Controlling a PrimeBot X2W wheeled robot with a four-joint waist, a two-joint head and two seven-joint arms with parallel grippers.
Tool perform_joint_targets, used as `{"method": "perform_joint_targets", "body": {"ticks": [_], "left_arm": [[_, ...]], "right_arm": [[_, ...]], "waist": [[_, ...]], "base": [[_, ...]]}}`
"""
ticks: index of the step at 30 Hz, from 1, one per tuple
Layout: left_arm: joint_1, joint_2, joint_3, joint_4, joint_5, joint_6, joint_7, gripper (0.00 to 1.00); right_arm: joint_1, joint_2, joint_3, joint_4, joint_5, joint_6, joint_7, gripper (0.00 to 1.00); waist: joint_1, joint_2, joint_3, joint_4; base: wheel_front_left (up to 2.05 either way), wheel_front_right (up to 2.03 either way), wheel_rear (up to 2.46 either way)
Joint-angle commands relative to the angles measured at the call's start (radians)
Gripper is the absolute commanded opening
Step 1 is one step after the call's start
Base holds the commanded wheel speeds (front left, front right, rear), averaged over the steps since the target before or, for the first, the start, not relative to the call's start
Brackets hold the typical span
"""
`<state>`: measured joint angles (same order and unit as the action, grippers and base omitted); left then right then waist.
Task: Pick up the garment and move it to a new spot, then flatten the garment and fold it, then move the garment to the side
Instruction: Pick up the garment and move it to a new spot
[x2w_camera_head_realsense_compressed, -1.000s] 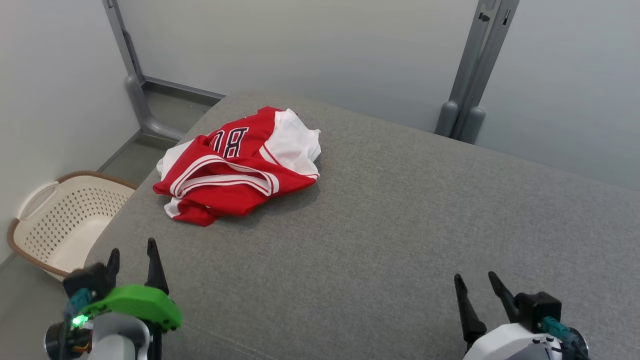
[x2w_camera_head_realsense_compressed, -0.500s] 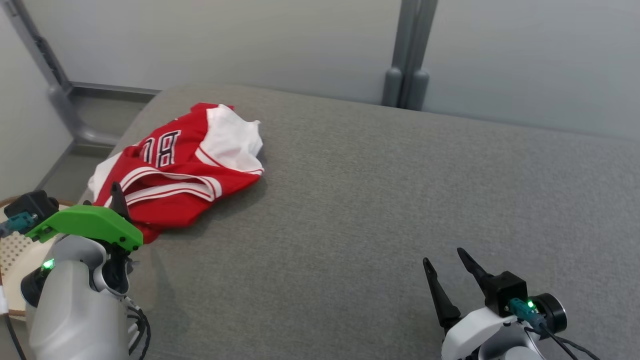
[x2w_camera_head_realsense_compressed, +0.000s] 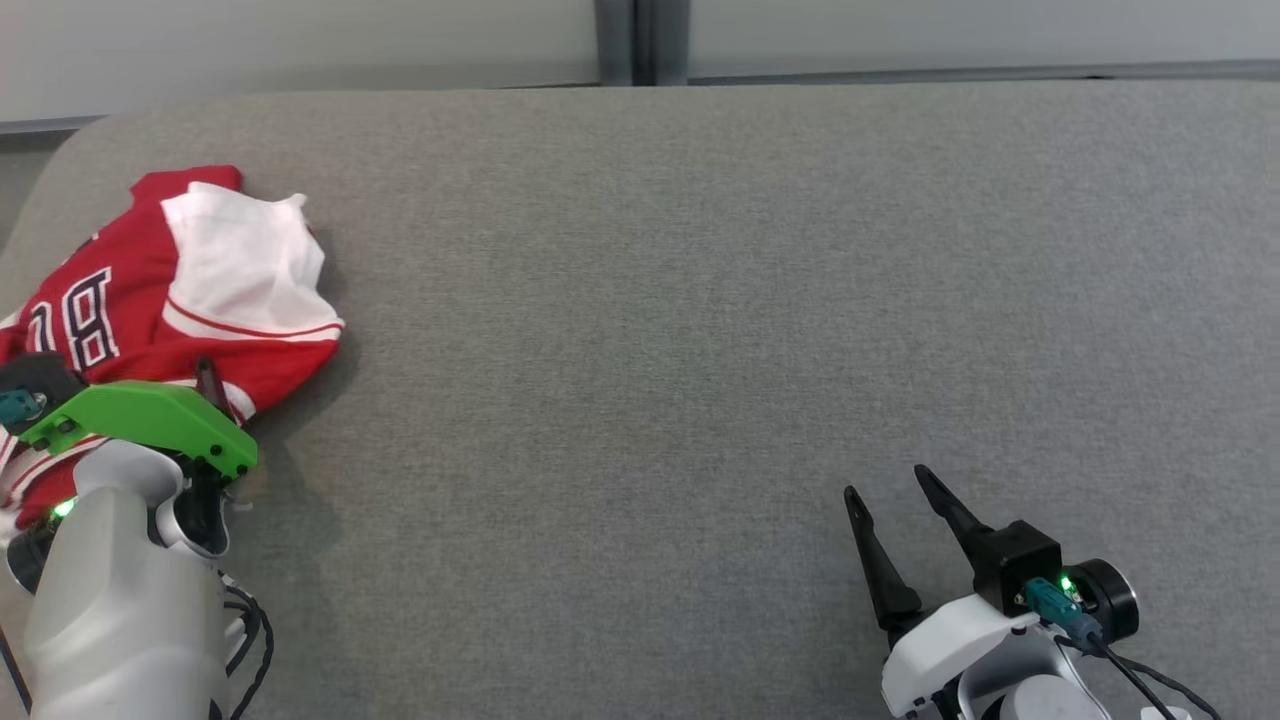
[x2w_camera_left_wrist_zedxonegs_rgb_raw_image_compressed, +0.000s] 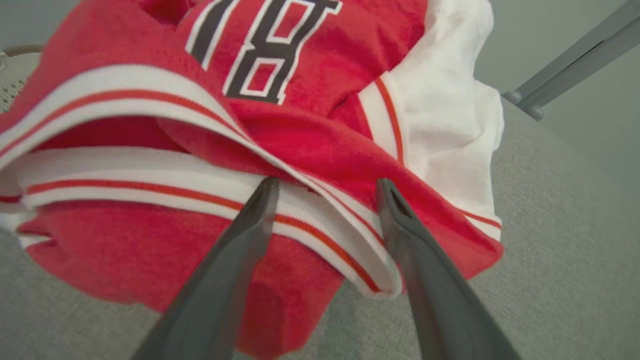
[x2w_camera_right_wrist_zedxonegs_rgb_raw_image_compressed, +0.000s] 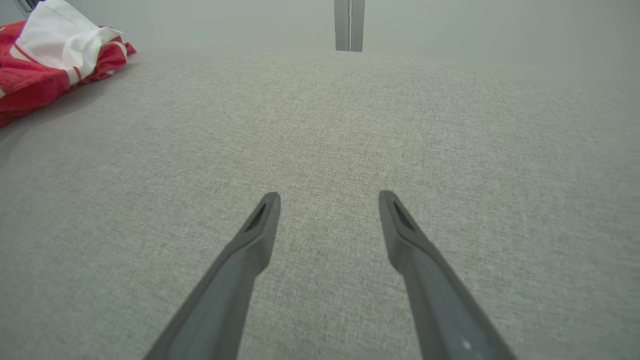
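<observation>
Update: over the last second the head camera swings and dips, so the garment (x2w_camera_head_realsense_compressed: 235, 265) sliding toward the picture's left is view shift, not the cloth moving. It looks unmoved, bunched at the far-left corner of the bench (x2w_camera_head_realsense_compressed: 700, 300), spilling toward the left edge.

Real change: the left gripper (x2w_camera_left_wrist_zedxonegs_rgb_raw_image_compressed: 325, 187) comes off the near-left edge and is now right at the pile. The 2 fingers are spread apart and hold nothing. In the left wrist view the tips sit at the white-and-red striped trim (x2w_camera_left_wrist_zedxonegs_rgb_raw_image_compressed: 150, 175), straddling the fold where the top layer overlaps the lower 1. I can't tell if the tips touch the fabric or hover just off it, as the view is too close.

Meaning: step 1 (pick up) is at pre-grasp. Nothing is lifted and the move, flatten and fold are all still ahead. Probably needs a short push in plus a close on that trim fold. The risk is pinching only the top layer.

Pose: the left arm reaches forward along the left edge, forearm low, wrist pitched down toward the cloth. The right gripper (x2w_camera_head_realsense_compressed: 885, 482) is parked near the near-right edge, fingers apart over bare bench, well apart from the garment.
</observation>
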<state>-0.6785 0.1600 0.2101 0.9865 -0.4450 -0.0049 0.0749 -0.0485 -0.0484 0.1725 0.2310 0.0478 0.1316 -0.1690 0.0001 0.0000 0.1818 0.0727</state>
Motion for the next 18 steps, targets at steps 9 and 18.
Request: {"method": "perform_joint_targets", "body": {"ticks": [9,18], "left_arm": [[-0.017,0.021,-0.022,0.034,0.02,0.037,-0.009,0.0],[-0.044,0.061,-0.089,-0.029,0.086,0.016,-0.099,0.0]], "right_arm": [[-0.016,-0.003,0.008,0.013,0.02,-0.002,-0.01,1.0],[0.005,-0.004,0.022,0.053,0.062,-0.002,-0.031,1.0]], "waist": [[-0.0001,0.0,0.029,-0.084],[-0.0001,0.0,-0.073,-0.062]], "base": [[0.0,0.0,0.0],[0.0,0.0,0.0]]}}
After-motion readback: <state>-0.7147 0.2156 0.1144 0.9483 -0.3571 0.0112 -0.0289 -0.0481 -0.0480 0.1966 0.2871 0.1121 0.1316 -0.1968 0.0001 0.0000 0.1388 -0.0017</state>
